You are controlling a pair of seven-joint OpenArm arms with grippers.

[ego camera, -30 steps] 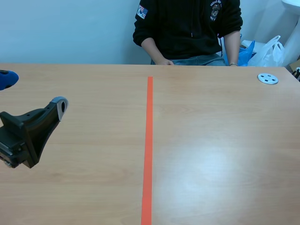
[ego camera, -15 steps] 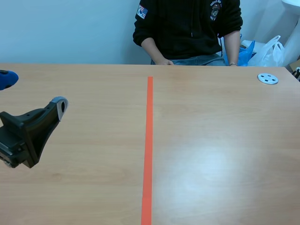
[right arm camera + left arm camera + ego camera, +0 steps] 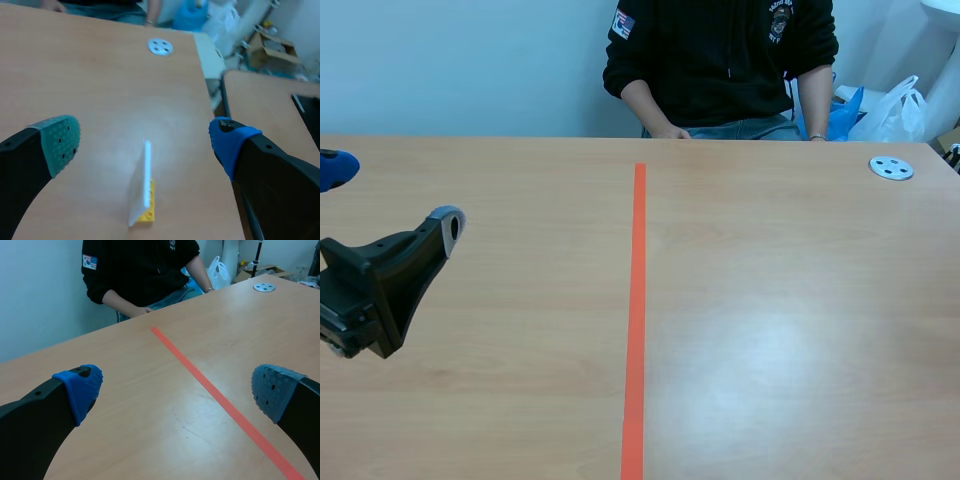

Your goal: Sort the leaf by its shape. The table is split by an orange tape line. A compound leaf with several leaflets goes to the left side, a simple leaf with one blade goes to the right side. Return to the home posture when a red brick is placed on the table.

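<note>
The tape line [image 3: 210,388] runs ahead of the left gripper [image 3: 176,390] (fingers [image 3: 80,390] wide apart).

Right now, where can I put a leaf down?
Both sides of the orange tape line are bare wood. The right side is free from the tape to the round grey disc at its far corner. The left side is tighter: the open left gripper hangs there. Ahead of the right gripper stands a clear plate on a yellow brick.

Bright room, soft glare on table [image 3: 760,355]
</note>
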